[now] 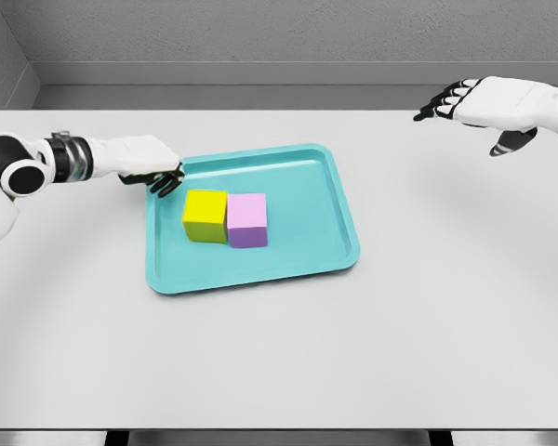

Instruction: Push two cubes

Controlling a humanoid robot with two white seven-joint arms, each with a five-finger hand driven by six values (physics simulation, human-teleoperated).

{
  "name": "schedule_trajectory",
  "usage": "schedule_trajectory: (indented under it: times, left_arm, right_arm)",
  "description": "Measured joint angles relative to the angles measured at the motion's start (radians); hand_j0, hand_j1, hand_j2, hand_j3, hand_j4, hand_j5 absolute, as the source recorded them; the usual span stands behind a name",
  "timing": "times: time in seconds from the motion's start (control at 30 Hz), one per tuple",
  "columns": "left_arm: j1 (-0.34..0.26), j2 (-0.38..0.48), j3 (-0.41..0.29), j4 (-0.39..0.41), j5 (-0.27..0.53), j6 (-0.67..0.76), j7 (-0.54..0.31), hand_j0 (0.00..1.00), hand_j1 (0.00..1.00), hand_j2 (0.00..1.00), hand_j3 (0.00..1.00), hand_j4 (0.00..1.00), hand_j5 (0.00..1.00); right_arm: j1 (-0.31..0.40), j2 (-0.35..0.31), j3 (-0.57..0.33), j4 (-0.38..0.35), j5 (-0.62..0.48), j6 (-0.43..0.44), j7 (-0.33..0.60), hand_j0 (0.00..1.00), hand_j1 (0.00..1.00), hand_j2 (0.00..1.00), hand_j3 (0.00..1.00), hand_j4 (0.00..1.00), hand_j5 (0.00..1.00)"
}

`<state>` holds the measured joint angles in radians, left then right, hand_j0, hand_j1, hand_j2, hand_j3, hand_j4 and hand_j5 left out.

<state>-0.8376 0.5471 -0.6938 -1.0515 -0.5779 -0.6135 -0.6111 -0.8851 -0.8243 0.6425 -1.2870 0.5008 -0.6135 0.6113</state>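
Note:
A yellow cube (205, 216) and a pink-purple cube (247, 220) sit side by side, touching, in the left half of a teal tray (325, 200). My left hand (160, 177) hovers over the tray's upper left corner, just up and left of the yellow cube, fingers curled downward and holding nothing. My right hand (446, 100) hangs in the air at the far upper right, well away from the tray, fingers stretched out and relaxed.
The tray lies on a white table (446, 325) that runs to a grey wall at the back. The table's front edge shows along the bottom of the picture.

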Motion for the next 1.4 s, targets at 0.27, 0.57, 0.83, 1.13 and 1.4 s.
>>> schedule_trajectory:
  times: [0.27, 0.57, 0.83, 1.13, 1.4]
  left_arm:
    - [0.008, 0.09, -0.071, -0.075, -0.02, 0.0, 0.0, 0.01, 0.01, 0.01, 0.01, 0.01, 0.01]
    - [0.011, 0.078, -0.121, -0.098, -0.097, 0.018, 0.016, 0.01, 0.01, 0.01, 0.01, 0.01, 0.01]
    - [0.011, 0.077, -0.139, -0.131, -0.168, 0.034, 0.034, 0.01, 0.01, 0.01, 0.01, 0.01, 0.01]
    - [0.014, 0.08, -0.147, -0.167, -0.238, 0.035, 0.039, 0.01, 0.01, 0.01, 0.01, 0.01, 0.01]
    - [0.005, 0.106, -0.166, -0.228, -0.052, 0.002, 0.008, 0.01, 0.01, 0.01, 0.01, 0.01, 0.01]
  right_arm:
    - [0.009, 0.0, 0.001, 0.0, 0.0, 0.0, 0.0, 1.0, 1.0, 1.0, 1.0, 1.0, 1.0]
    - [0.012, 0.0, 0.0, -0.001, 0.001, 0.0, 0.0, 1.0, 1.0, 1.0, 1.0, 1.0, 1.0]
    - [0.012, 0.001, 0.0, -0.002, 0.001, 0.0, 0.0, 1.0, 1.0, 1.0, 1.0, 1.0, 1.0]
    - [0.012, 0.0, 0.001, -0.002, 0.0, 0.0, 0.0, 1.0, 1.0, 1.0, 1.0, 1.0, 1.0]
    - [0.011, 0.0, 0.001, -0.003, 0.0, 0.0, 0.0, 1.0, 1.0, 1.0, 1.0, 1.0, 1.0]
